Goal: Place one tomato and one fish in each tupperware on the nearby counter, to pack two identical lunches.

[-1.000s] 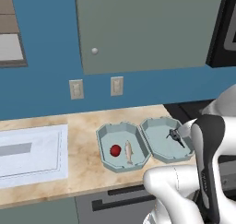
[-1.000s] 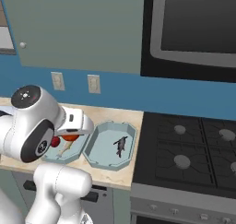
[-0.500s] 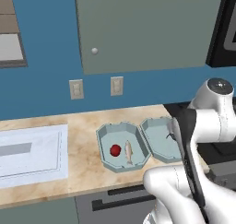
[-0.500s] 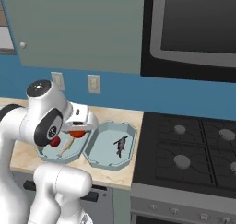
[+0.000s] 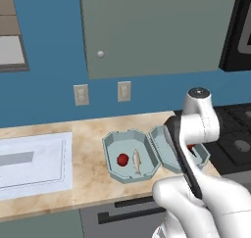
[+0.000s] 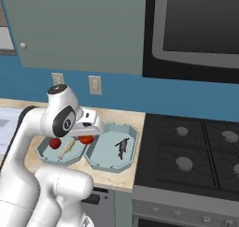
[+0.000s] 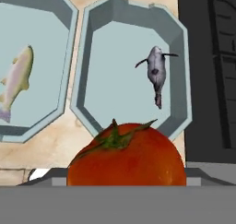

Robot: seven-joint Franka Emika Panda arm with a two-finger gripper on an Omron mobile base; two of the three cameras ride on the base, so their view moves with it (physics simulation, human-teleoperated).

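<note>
Two boxes sit side by side on the worktop [image 5: 83, 183]. One box [image 5: 113, 149] has a tomato [image 5: 122, 159] and a pale fish [image 5: 137, 161] in it, so that lunch looks done. The other box [image 6: 105, 160], next to the stove [image 6: 196, 151], has just a small grey fish [image 6: 122, 147] in it. The pincer [image 6: 86, 138] holds a second red tomato [image 7: 126, 156] between its two sides, which stand wide apart around it. It hangs above the near edge of the box with the grey fish, about midway between that box's left and right sides. I think the next job is to drop this tomato into that box. It could go wrong if the pincer lets go too soon. The tomato is round, so it could hit the rim, roll into the full box, or roll off onto the worktop. It might also land on the grey fish and push it.
</note>
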